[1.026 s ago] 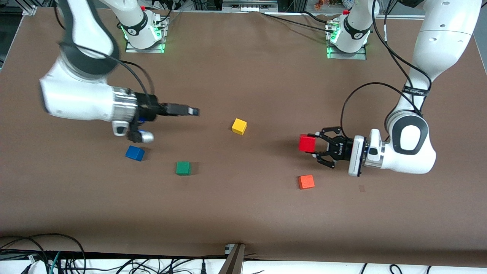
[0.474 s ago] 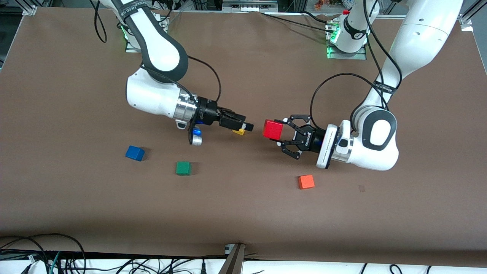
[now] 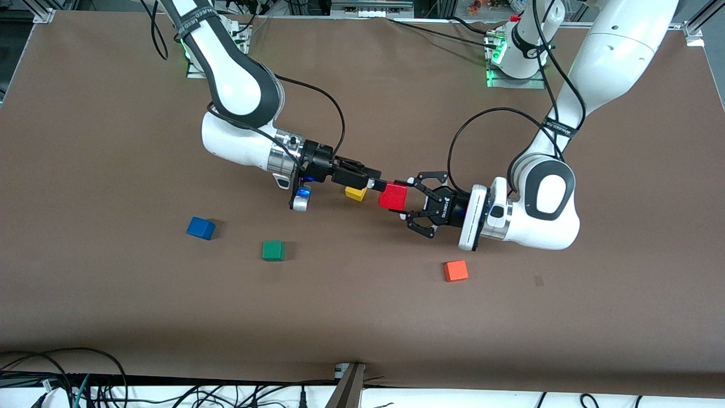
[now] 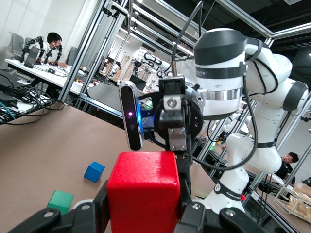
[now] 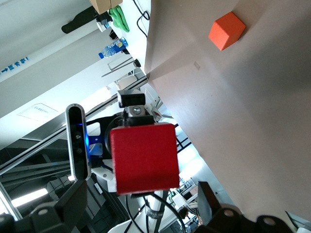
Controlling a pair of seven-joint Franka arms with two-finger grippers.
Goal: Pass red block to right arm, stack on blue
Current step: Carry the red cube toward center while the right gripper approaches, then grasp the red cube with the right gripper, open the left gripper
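Midair Handover: Block Presented, Not Yet Taken

Presently the two arms meet nose to nose over the middle of the table. The left gripper is clamped on the red block and holds it out level, well above the surface, so that the free faces point toward the other arm. The right gripper has its fingers spread wide and its tips sit just at the block, apparently at or about its near edge; whether they touch it cannot be told. In the right wrist view the block fills the space ahead of the spread fingers, which suggests the approach is lined up.

A level, raised hold makes sense here: the receiving fingers need room on two free sides, clear of the tabletop.

The yellow block lies on the table beneath the right gripper and is not part of the exchange. The blue block waits toward the right arm's end, with the green block beside it and the orange block near the left arm.

Judged step: transfer pending. The right fingers should close before the left ones release; a reversed order would probably drop the block.
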